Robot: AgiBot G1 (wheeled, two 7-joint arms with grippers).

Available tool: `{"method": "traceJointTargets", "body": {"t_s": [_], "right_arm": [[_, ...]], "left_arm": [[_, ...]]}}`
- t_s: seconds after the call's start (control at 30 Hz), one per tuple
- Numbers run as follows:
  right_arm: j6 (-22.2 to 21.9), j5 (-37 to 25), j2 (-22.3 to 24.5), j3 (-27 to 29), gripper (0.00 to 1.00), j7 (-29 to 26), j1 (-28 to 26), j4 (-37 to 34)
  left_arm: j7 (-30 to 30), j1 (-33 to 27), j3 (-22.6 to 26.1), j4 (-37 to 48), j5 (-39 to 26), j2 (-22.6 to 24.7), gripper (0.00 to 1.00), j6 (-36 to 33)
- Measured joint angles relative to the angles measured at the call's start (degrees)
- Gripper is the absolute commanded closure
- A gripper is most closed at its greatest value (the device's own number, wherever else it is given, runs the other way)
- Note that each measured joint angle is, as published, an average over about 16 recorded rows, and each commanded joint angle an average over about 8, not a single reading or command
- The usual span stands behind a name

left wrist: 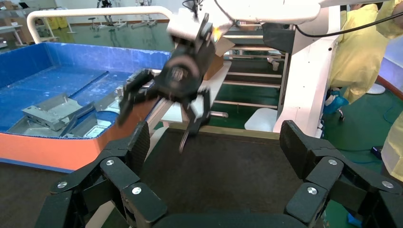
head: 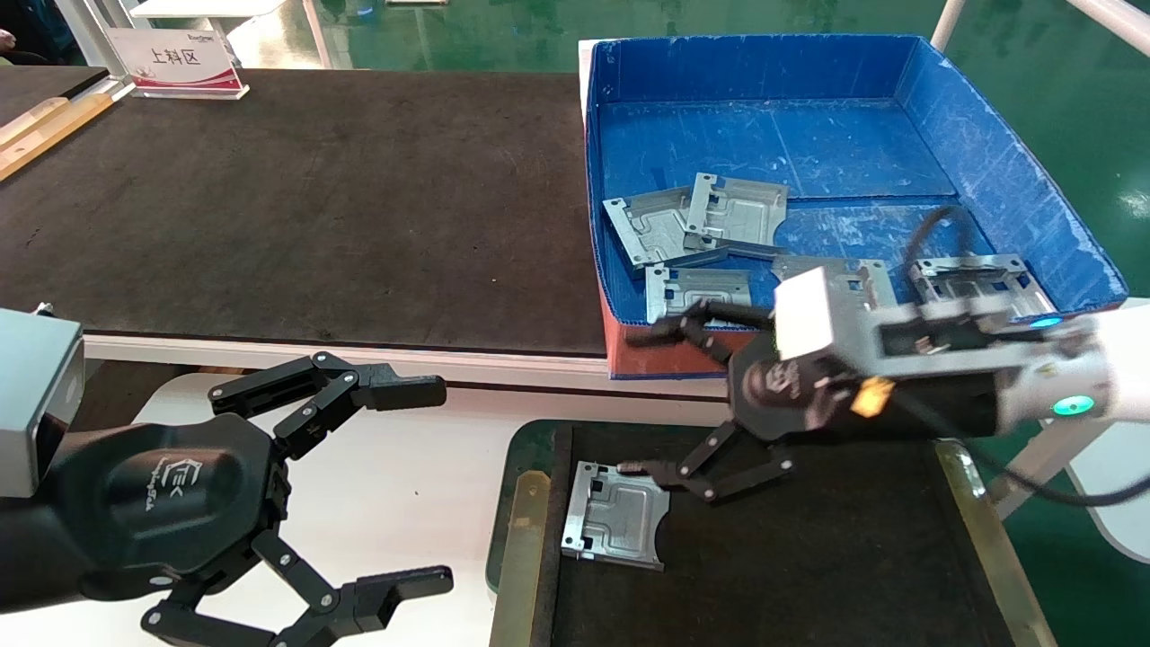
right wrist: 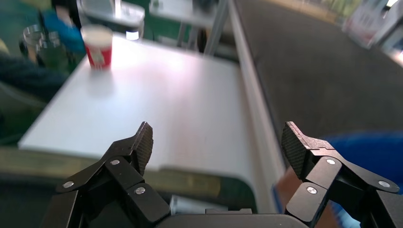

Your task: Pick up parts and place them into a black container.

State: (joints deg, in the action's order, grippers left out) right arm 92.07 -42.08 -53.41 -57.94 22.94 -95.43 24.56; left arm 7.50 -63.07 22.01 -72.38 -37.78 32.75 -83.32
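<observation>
One silver-grey part [head: 614, 515] lies flat in the far left corner of the black container [head: 835, 557], and its edge [right wrist: 190, 206] shows in the right wrist view. Several more parts [head: 710, 216] lie in the blue box [head: 988, 153]. My right gripper [head: 642, 400] hangs open over the container's left end, just above and right of the lying part, holding nothing. In its own view the right gripper [right wrist: 218, 142] is empty. My left gripper [head: 418, 490] stands open over the white table, left of the container. Between the left gripper's [left wrist: 216, 142] pads the black container [left wrist: 223, 171] and my right gripper show.
The blue box with a red front [left wrist: 62, 147] stands behind the container, on the edge of the long black mat [head: 296, 198]. A red cup [right wrist: 97, 47] stands at the far end of the white table [right wrist: 157, 104]. A sign [head: 180, 63] sits at the back left.
</observation>
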Motion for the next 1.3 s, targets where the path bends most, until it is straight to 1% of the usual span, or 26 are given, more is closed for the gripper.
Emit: {"method": "traceJointTargets", "body": {"t_s": [0.13,0.23,0.43,0.6,0.8,1.3], "right_arm": [[0.0,5.6,3.4,-0.5,0.00,-2.7,-0.2,4.9],[-0.1,9.1,5.3,-0.8,0.00,-4.1,-0.4,7.4],[-0.2,12.6,7.1,-1.2,0.00,-5.5,-0.6,9.1],[-0.3,13.1,7.5,-0.6,0.00,-6.1,-0.2,9.8],[-0.7,12.0,7.9,1.8,0.00,-7.5,1.7,11.8],[-2.1,9.0,10.6,12.1,0.00,-14.3,10.0,21.4]], "left_arm": [[0.0,0.0,0.0,0.0,0.0,0.0,0.00,0.0],[0.0,0.0,0.0,0.0,0.0,0.0,0.00,0.0],[0.0,0.0,0.0,0.0,0.0,0.0,0.00,0.0],[0.0,0.0,0.0,0.0,0.0,0.0,0.00,0.0],[0.0,0.0,0.0,0.0,0.0,0.0,0.00,0.0],[0.0,0.0,0.0,0.0,0.0,0.0,0.00,0.0]]}}
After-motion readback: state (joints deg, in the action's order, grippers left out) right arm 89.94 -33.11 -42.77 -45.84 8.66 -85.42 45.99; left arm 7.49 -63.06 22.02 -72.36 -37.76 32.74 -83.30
